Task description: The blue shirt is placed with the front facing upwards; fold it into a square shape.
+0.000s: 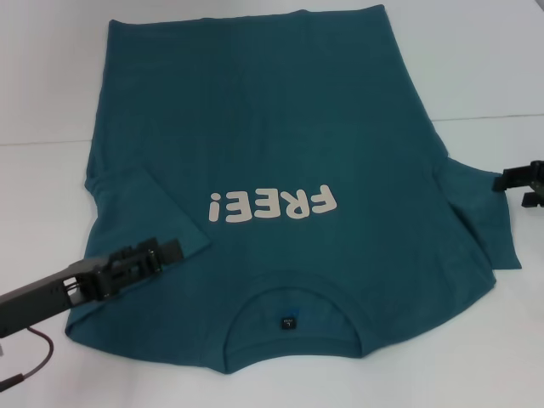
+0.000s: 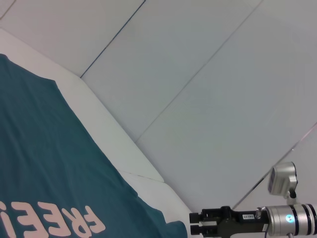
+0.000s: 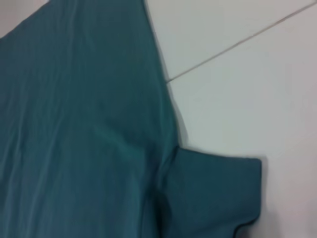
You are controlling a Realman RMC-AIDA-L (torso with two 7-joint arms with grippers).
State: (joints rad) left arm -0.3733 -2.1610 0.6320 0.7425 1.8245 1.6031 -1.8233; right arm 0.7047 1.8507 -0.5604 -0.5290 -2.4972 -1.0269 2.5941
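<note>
While blue shirt (image 1: 280, 127) lies flat, tools flank sleeves

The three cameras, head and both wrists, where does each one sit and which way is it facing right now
Head view: from the robot's head, looking forward and down at the blue shirt on the white table; left gripper over the shirt's left sleeve, right gripper by its right sleeve.
Left wrist view: on the left arm, looking across the shirt's lettering to the right gripper beyond.
Right wrist view: on the right arm, looking down at the shirt's right sleeve; no robot part shows.
Shared: all show the shirt.
</note>
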